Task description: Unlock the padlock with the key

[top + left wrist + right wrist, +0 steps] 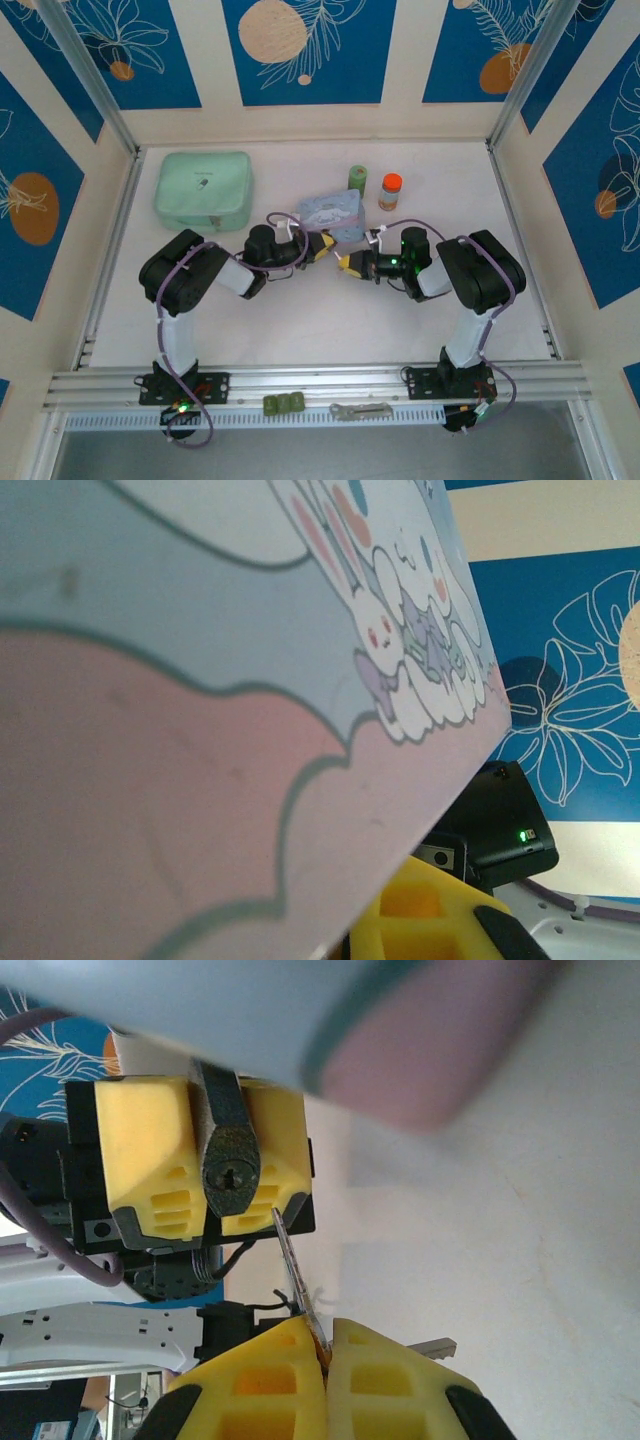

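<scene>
Presently, below the pale blue tin (300, 1020) at frame top, the left jaws clamp the padlock (228, 1155) at upper left, keyhole (232, 1172) exposed, and the right jaws at bottom centre pinch the key (295, 1272), its tip just beside the keyhole, not inserted; insertion and turning remain.

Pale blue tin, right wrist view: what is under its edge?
The dark padlock, keyhole toward the camera, clamped in the left hand. The key, held by the right hand, ends just beside it. The tin covers the padlock's top, so the shackle cannot be seen.
</scene>
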Controlling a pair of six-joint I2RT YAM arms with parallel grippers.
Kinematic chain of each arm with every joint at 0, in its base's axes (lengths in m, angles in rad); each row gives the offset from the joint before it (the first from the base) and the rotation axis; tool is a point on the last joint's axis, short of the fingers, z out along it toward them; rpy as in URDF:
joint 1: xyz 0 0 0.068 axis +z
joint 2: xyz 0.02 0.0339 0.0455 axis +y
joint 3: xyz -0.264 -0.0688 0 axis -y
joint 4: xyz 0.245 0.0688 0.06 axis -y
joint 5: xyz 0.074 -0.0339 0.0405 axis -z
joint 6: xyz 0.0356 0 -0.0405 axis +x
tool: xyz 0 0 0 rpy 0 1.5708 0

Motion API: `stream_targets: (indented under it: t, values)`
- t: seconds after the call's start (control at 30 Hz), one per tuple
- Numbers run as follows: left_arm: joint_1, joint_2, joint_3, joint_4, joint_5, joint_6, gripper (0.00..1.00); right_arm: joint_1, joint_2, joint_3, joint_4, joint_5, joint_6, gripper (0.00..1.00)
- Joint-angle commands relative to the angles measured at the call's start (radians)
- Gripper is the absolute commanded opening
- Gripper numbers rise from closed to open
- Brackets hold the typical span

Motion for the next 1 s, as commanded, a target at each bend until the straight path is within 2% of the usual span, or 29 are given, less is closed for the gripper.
stream_targets:
  t: [0.0, 0.27, 0.97]
  values:
    - [-0.009, 0.013, -0.002, 0.109, 0.033, -0.019, 0.0, 0.006, 0.007, 0.008, 0.044, -0.038, 0.015, 0.0]
    - [-0.016, 0.015, -0.002, 0.122, 0.039, -0.023, 0.0, 0.001, 0.035, 0.021, 0.125, -0.046, 0.064, 0.0]
    - [-0.047, 0.015, -0.003, 0.127, 0.05, -0.008, 0.0, -0.001, 0.061, 0.03, 0.204, -0.055, 0.118, 0.0]
